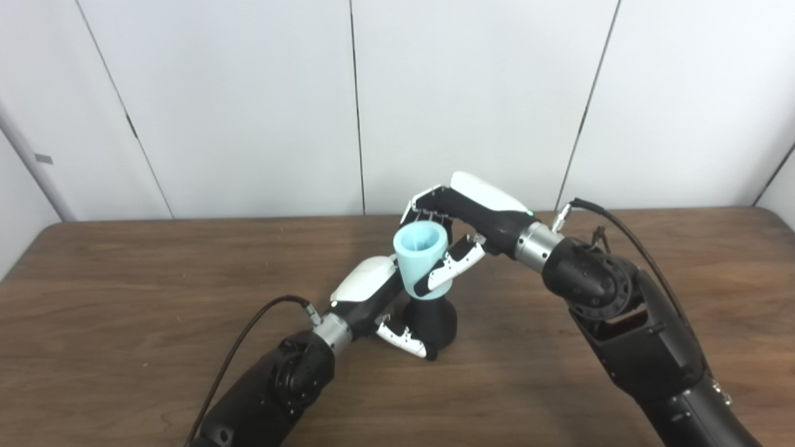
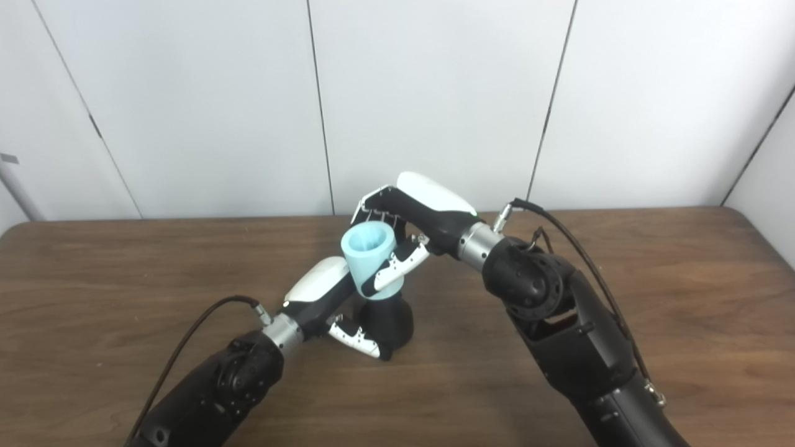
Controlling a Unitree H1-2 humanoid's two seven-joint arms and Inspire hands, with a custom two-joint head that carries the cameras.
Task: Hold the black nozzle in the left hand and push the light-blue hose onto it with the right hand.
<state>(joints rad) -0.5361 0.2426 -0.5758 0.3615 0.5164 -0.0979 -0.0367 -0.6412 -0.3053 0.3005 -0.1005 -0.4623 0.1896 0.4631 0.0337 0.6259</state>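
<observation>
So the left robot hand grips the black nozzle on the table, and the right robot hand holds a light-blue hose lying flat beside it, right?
Not quite. The left eye view shows the light-blue hose standing on top of the black nozzle, not lying beside it. The left robot hand grips the nozzle and the right robot hand holds the hose.

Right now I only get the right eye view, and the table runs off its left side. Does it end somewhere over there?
Observer: Yes. The left eye view shows the table's far-left corner whole. It is rounded, and lies well left of the blue hose and the black nozzle.
Visitor: And the grey scrap cut off at my left edge?
Observer: Here it shows whole: a small grey tag on a pale slanted strip of the wall.
Visitor: What lies past that corner?
Observer: The table's left edge runs down toward the camera, with pale wall beside it.
</observation>
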